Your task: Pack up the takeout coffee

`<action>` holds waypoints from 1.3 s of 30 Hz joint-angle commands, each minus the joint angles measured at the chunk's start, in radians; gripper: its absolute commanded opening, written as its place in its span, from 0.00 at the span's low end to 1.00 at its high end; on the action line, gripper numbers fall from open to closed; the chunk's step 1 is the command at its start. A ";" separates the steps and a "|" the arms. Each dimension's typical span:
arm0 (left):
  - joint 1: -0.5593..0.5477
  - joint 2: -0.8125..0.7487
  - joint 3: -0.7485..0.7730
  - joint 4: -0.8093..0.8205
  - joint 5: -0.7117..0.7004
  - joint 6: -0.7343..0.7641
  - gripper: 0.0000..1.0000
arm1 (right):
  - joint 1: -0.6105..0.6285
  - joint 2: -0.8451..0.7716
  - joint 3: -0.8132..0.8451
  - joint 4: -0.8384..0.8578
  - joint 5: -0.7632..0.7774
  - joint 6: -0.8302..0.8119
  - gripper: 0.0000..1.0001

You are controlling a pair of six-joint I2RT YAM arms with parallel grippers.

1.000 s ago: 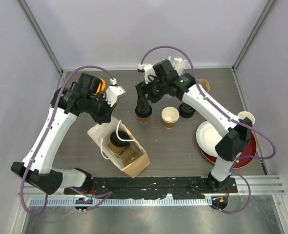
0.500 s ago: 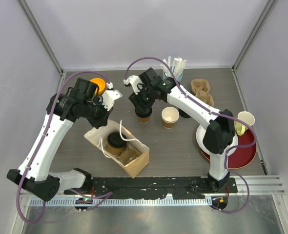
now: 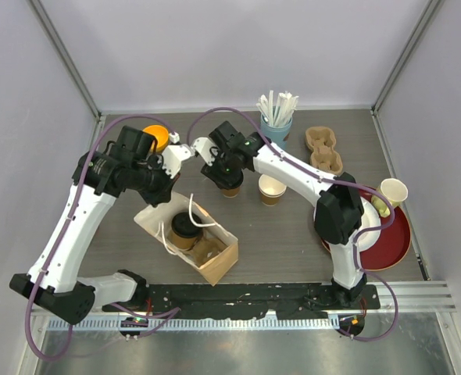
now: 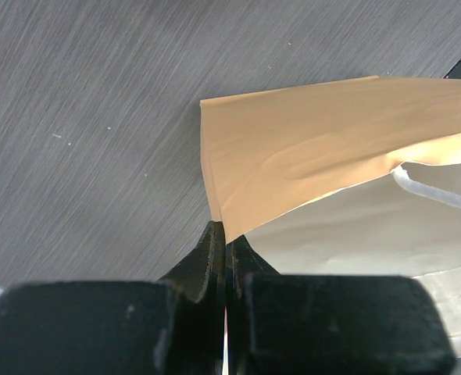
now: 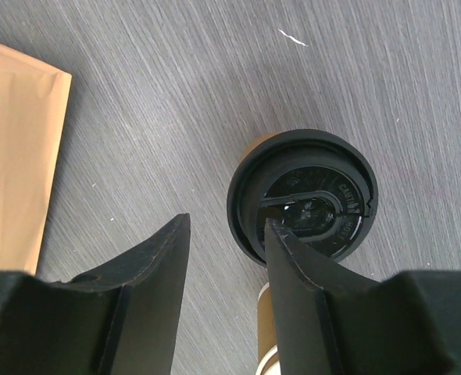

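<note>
Kraft cup [image 5: 302, 191], black embossed lid, just past right tool [image 5: 226, 226]; jaws half open, empty. Left tool [image 4: 221, 234] clamped on paper bag [image 4: 309, 156] edge.

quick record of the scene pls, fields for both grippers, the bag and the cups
left gripper: shut on bag edge
right gripper: open, over lidded cup, jaws not around it
cup in bag: lidded, upright
open cup: no lid, upright, right of lidded cup
packed so far: one cup
</note>
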 commanded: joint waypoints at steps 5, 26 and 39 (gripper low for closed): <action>0.004 0.009 0.046 -0.199 0.014 0.009 0.00 | 0.022 0.001 -0.003 0.013 0.092 -0.071 0.42; 0.004 0.033 0.064 -0.202 0.028 -0.003 0.00 | 0.024 -0.042 -0.051 0.031 0.115 -0.063 0.03; 0.006 0.063 0.079 -0.101 -0.021 -0.169 0.00 | 0.006 -0.103 0.369 -0.252 0.259 0.386 0.01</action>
